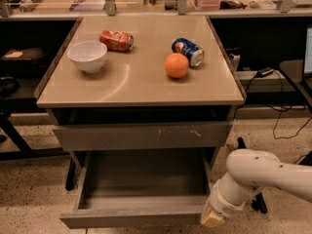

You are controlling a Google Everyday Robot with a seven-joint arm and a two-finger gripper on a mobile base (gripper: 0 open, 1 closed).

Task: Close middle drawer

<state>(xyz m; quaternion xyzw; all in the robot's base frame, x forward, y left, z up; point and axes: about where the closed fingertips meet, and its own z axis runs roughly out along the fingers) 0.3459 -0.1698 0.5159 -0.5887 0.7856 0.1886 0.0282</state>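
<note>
- Spanning the upper half of the view, the table (141,84) is standing over two drawer fronts.
- Below it, the middle drawer (144,179) is sitting pulled well out, with its bare interior showing under the scratched drawer front (141,136).
- I am holding the white arm (265,172) low at the right, beside the drawer's front right corner.
- The gripper (213,219) is hanging just beside that corner; I cannot tell whether it is open or closed.
- I am judging that a flat, straight push nearer the panel's middle is wanted, since a push at the corner is likely to skew the box and jam it.
- The bowl (87,56), orange (176,65), blue can (188,51) and red can (116,40) are resting on top, so I am favouring a slow, even stroke.
</note>
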